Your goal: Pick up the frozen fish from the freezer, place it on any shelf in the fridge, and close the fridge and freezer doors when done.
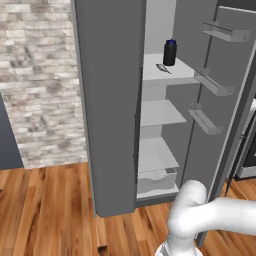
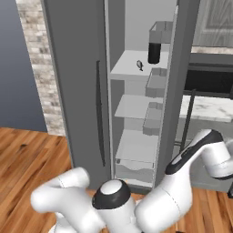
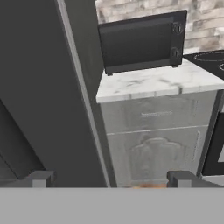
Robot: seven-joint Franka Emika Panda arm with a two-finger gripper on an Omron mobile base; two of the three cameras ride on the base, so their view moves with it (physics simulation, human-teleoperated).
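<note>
Silvery-grey and small, the frozen fish [image 1: 163, 68] lies flat on the top shelf [image 1: 167, 75] of the fridge [image 1: 162, 125], near the shelf's front edge and just beside a dark bottle [image 1: 170, 53] with a blue cap that stands upright behind it. Fish and bottle are close but look apart. In the right base view the fish [image 2: 140, 66] sits towards the middle of the same shelf, again in front of the bottle [image 2: 154, 52].

The freezer door [image 1: 110, 105] is shut flat, its long thin handle [image 2: 98, 113] running down the panel. The fridge door [image 1: 227, 100] stands swung open to the right, its inner rack bins [image 1: 213, 82] facing the compartment. Lower shelves are bare, and a drawer [image 1: 156, 180] sits at the bottom.

The white arm [image 2: 200, 159] bends round to the right, past the edge of the open fridge door. The gripper [image 3: 111, 178] has its two dark fingertips [image 3: 41, 178] spread as wide as they go, with nothing between them. Beyond them are the dark outer face of the open door, a marble-topped counter [image 3: 153, 83] with a grey cabinet front [image 3: 153, 144], and a black microwave [image 3: 140, 41] on the counter's back edge.
</note>
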